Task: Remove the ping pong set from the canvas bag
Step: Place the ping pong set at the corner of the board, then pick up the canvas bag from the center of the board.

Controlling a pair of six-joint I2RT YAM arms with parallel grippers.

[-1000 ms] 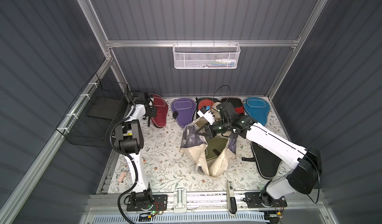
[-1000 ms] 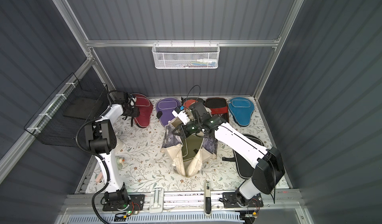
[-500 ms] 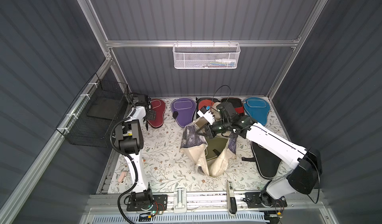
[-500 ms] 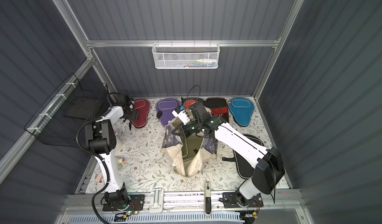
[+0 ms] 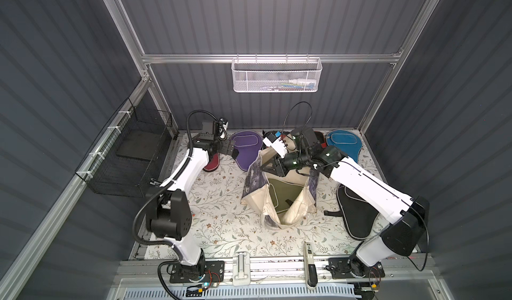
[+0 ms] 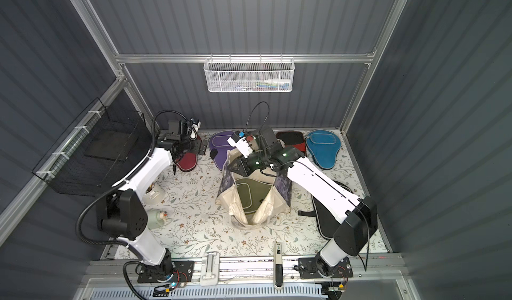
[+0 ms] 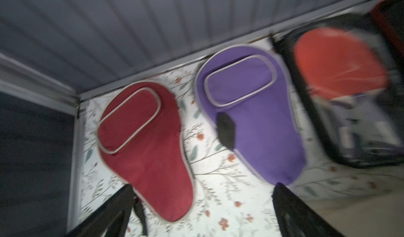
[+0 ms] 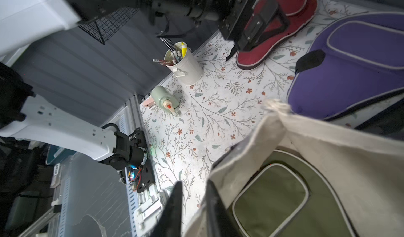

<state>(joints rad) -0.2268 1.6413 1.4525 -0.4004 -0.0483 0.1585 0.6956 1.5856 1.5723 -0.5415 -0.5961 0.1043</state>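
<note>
1. Your left gripper (image 5: 231,152) now stands wide open and empty. A second ago its jaws were narrower, at the maroon cover (image 7: 146,146). That cover lies flat on the desk (image 5: 221,210), just ahead of the gripper, and in the left wrist view it touches neither finger.
2. This means the maroon cover is delivered. It is out of the canvas bag (image 5: 300,206) and lies beside the purple cover (image 5: 246,149).
3. Your right gripper (image 8: 194,205) was fully closed a second ago, and now its jaws are a little apart. In the right wrist view the desk and part of the bag show between the fingers. The cream rim of the bag runs between them, but the jaws are apart, so I judge that the gripper has let the rim go.
4. The olive cover (image 8: 273,198) is still inside the bag, just beyond the right gripper, in the open mouth. It seems to be the last piece of the set in there, but the deeper part of the bag is hidden.
5. So the olive cover is your next pick. The bag is soft, and its mouth may fall shut when nothing holds the rim.
</note>
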